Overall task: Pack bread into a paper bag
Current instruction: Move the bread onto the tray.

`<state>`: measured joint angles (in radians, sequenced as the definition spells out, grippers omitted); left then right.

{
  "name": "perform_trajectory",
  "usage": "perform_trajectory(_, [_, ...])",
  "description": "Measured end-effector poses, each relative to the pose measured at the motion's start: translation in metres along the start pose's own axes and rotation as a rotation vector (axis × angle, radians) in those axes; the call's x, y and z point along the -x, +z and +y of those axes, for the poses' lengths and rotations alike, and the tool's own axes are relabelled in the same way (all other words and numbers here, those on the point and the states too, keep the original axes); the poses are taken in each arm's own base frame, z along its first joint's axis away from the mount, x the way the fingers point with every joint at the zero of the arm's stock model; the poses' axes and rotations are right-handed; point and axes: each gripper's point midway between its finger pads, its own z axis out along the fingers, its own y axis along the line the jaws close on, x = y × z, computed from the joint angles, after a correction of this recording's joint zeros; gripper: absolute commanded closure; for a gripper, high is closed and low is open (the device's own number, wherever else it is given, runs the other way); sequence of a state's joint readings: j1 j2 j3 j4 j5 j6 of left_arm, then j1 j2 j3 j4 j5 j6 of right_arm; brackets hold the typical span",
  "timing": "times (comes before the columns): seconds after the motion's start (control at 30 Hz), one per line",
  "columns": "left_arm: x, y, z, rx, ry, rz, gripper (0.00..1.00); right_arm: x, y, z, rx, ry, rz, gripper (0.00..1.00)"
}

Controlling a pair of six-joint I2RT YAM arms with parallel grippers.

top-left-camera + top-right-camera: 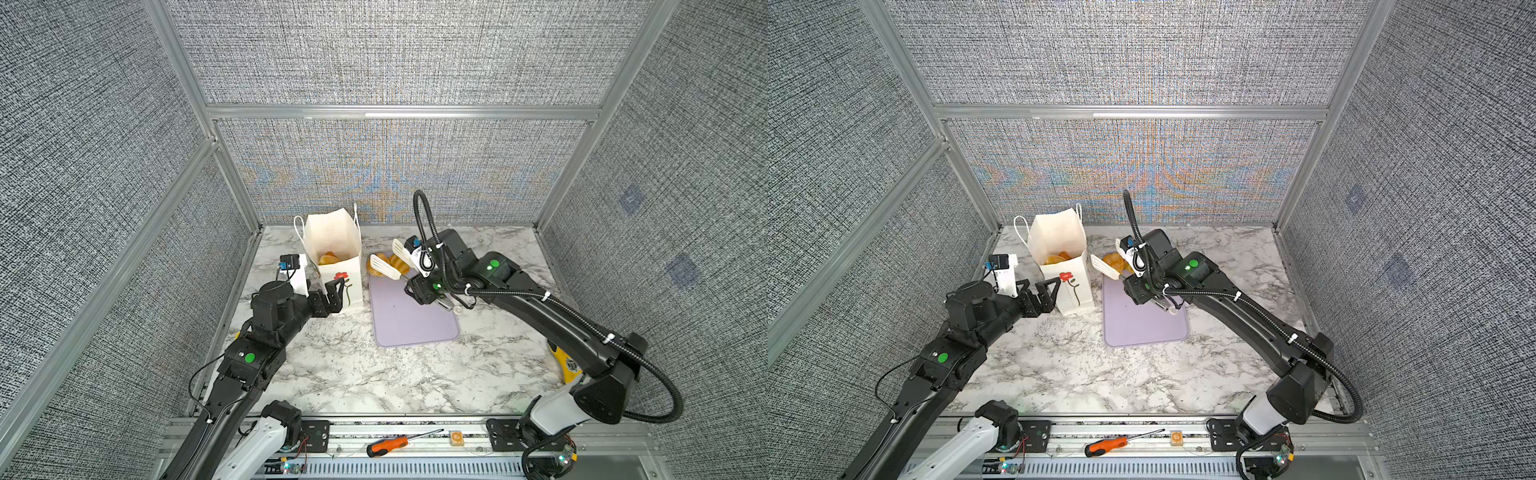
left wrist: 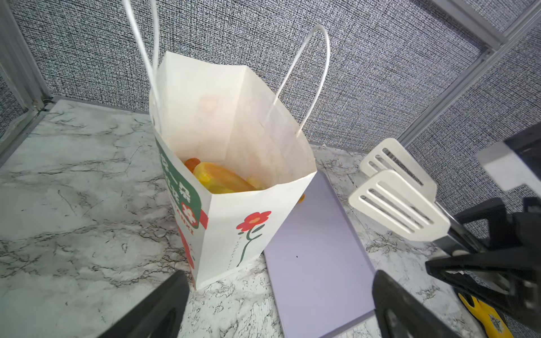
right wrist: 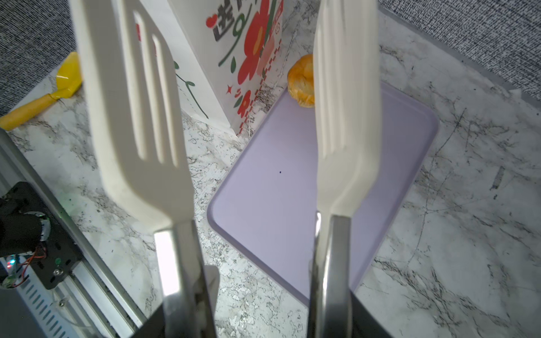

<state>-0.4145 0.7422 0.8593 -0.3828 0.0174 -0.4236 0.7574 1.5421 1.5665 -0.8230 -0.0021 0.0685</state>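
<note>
Marble table [image 1: 353,374]; flowered white paper bag [image 1: 340,280] (golden bread [image 1: 328,258] inside); left gripper [image 1: 1035,287] agape; right gripper [image 1: 417,287] clasping tongs [image 1: 384,266].

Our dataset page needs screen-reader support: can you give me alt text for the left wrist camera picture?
An open white paper bag printed with red flowers stands upright on a marble table, golden bread visible inside. A lilac tray lies beside it, and white slotted tongs hang nearby, blades apart.

Matt paper bag [image 2: 225,231], glossy bread [image 2: 222,179], smooth tray [image 2: 316,248], metal-armed plastic tongs [image 2: 401,206]
</note>
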Motion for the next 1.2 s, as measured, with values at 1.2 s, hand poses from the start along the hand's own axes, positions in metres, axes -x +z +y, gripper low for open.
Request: perform_trajectory(1.2, [-0.029, 0.014, -0.03, -0.021, 0.084, 0.067, 0.02, -0.095, 0.099, -0.111, -0.217, 0.029, 0.337, 0.4])
